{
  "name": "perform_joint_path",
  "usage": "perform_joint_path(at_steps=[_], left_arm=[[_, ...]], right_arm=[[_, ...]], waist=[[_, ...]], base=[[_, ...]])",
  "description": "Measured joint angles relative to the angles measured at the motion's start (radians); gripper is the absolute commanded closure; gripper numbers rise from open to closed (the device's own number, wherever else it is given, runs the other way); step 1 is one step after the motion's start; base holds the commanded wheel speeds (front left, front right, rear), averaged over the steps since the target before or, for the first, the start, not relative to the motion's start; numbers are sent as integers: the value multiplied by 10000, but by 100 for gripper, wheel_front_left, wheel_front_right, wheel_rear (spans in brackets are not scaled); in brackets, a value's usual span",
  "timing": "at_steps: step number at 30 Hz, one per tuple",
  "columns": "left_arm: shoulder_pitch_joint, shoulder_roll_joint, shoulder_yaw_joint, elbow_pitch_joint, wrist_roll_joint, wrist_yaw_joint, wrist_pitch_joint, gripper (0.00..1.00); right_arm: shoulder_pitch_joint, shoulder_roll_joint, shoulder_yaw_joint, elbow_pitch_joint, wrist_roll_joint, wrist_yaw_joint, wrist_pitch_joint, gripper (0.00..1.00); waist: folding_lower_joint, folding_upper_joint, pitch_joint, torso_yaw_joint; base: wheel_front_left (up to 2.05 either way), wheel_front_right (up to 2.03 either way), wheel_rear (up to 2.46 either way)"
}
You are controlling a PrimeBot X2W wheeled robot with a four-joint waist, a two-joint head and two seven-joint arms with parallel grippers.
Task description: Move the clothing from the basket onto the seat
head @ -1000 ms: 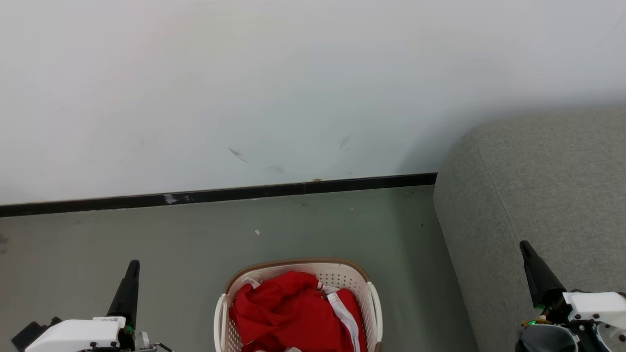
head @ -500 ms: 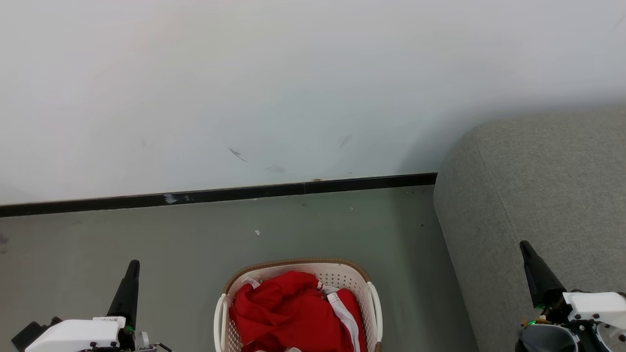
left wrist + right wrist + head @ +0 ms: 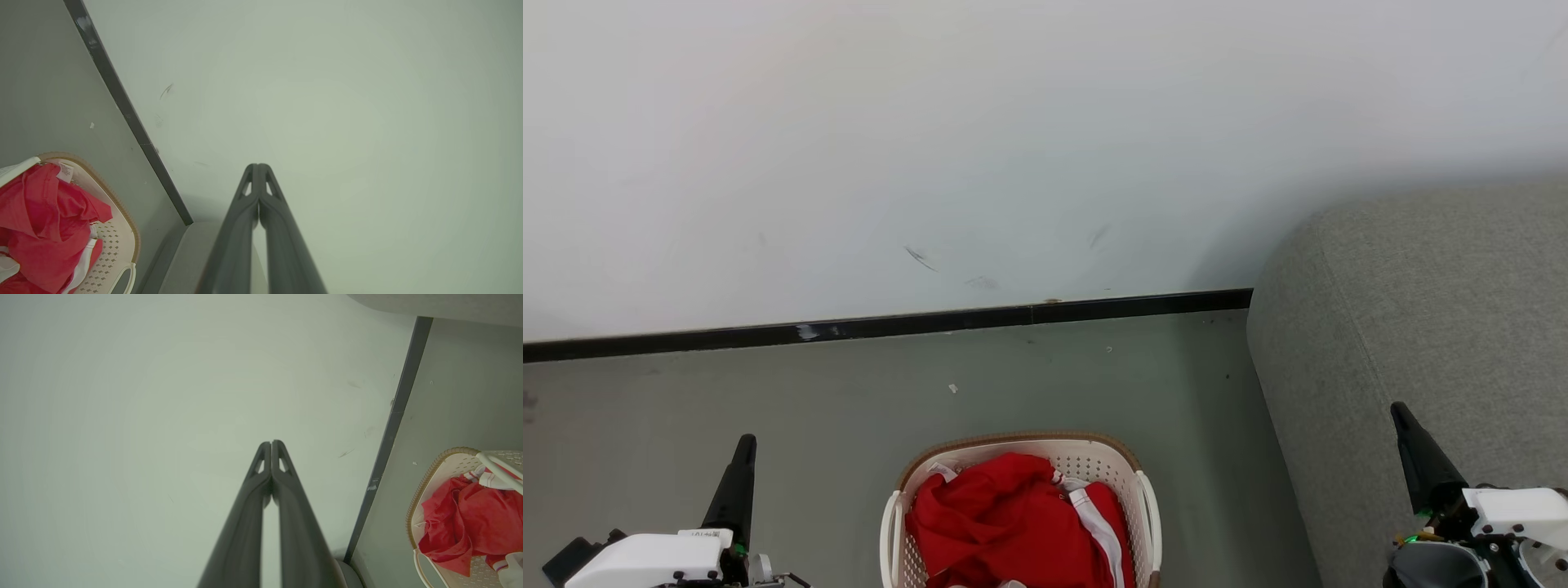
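You have the oval cream-white perforated plastic basket [image 3: 1021,438], with its brown woven-look rim, standing on the grey-green floor [image 3: 768,392] at the bottom middle of the head view. The lower edge cuts it off. The soft bright red clothing [image 3: 1005,523] with white stripes lies crumpled inside it and covers most of the basket's inside that you can see. A white striped band runs down its right side, and a small white tag [image 3: 943,471] sits at its upper left.

The large grey fabric-upholstered seat [image 3: 1421,310], with its rounded corner, stands to the basket's right, with a strip of floor between them. Its far end reaches the white wall [image 3: 1013,122], along whose foot runs a black skirting strip [image 3: 890,327].

Your left gripper [image 3: 744,445] is at the lower left, apart from the basket. Its two long dark fingers [image 3: 241,228] are pressed together at the tips and hold nothing. Your right gripper [image 3: 1399,410] is at the lower right and shows against the seat's grey fabric. In the right wrist view its fingers [image 3: 249,514] also meet at the tips, closed and empty, pointing at the wall.
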Motion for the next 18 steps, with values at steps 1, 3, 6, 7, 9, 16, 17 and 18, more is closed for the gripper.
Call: perform_joint_path(at_steps=[1,3,6,7,9,16,17,18], left_arm=[[0,0,0,0,2,0,0,100],[0,0,0,0,0,0,0,0],[128,-105,-25,265,4,13,0,0],[235,-171,-38,378,4,13,0,0],[450,-305,-71,593,4,15,0,0],[567,-316,-297,593,196,15,-207,0],[567,-316,-337,571,244,15,-253,0],[567,-318,-372,560,301,15,-278,0]], right_arm=[[0,0,0,0,0,0,2,100],[0,0,0,0,0,0,0,0],[195,163,48,228,-8,0,4,0],[310,251,77,336,-8,0,4,0],[566,414,125,512,-10,0,4,0],[654,497,224,464,-209,0,-33,0],[654,500,249,458,-259,0,-102,0],[654,500,270,451,-330,0,-102,0]], waist=[[-1,0,0,0],[-1,0,0,0],[-1,0,0,0],[-1,1,1,-1],[-1,0,1,-1],[-1,0,2,-5],[0,0,1,-6],[0,0,0,-7]], base=[[0,0,0],[0,0,0],[0,0,0],[0,0,0],[0,0,0],[0,0,0],[0,0,0],[0,0,0]])
